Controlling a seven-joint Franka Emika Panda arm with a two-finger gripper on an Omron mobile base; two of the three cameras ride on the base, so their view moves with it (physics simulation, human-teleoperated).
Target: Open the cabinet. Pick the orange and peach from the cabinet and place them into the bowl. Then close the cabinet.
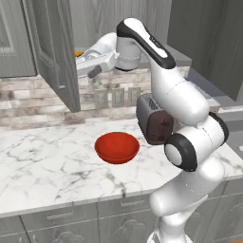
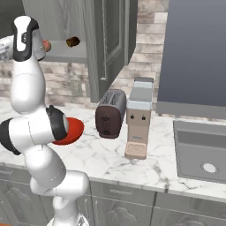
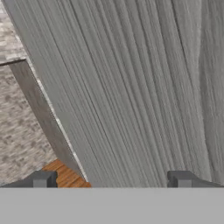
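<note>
The cabinet [image 1: 52,52] hangs over the counter with both doors swung open. My arm reaches up to the inner side of the left door. In the hand view my gripper [image 3: 111,181] is open, facing a grey wood-grain cabinet panel [image 3: 131,87]. A sliver of brown wood [image 3: 65,175] shows low down beside the left fingertip [image 3: 41,179]. In the left base view the orange [image 1: 79,53] peeks out just above my hand. The peach [image 2: 46,45] sits on the shelf, partly behind my arm. The red bowl [image 1: 116,147] rests on the marble counter below, with nothing in it.
A dark brown-and-yellow object [image 2: 73,42] lies on the shelf right of the peach. A toaster [image 2: 110,114] and a coffee machine [image 2: 139,119] stand right of the bowl. A sink [image 2: 201,150] is at the far right. The open right door [image 2: 106,44] juts out over the toaster.
</note>
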